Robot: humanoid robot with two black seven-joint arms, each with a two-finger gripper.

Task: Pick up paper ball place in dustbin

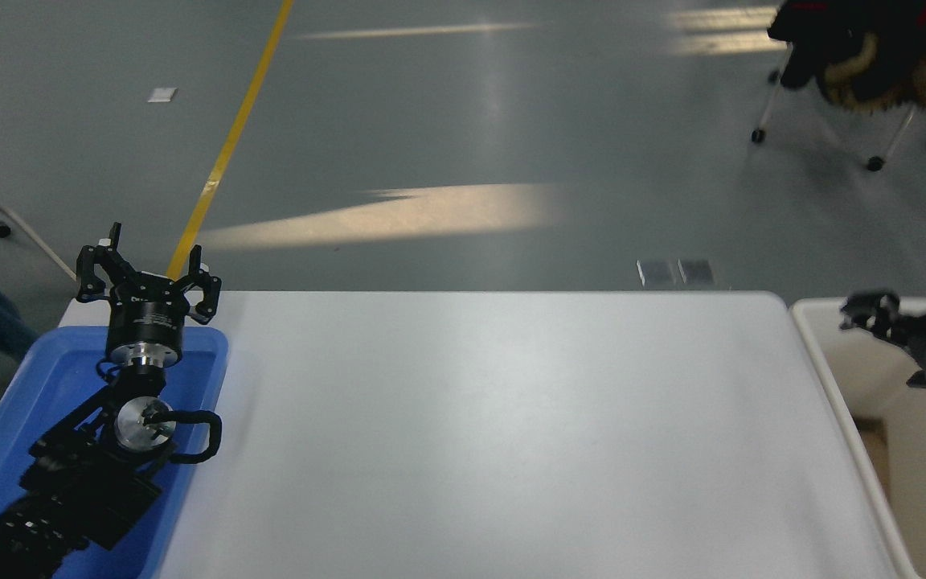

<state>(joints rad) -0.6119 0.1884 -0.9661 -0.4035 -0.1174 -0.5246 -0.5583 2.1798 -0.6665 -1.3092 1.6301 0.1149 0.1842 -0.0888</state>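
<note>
The cream-white dustbin [925, 482] stands off the white table's right end, cut off by the picture's right edge. My right gripper [870, 309] hangs blurred over the bin's far left corner, about level with the rim. It is open and nothing is between its fingers. The paper ball is out of view; no part of it shows in the bin or on the table. My left arm is parked at the lower left, and its gripper [146, 272] stands open over the far end of the blue tray.
The blue tray [21, 418] lies at the table's left end under the left arm. The white table [495, 434] spans the middle. A seated person is at the far left edge. A wheeled chair [865, 64] with dark clothing stands on the floor at top right.
</note>
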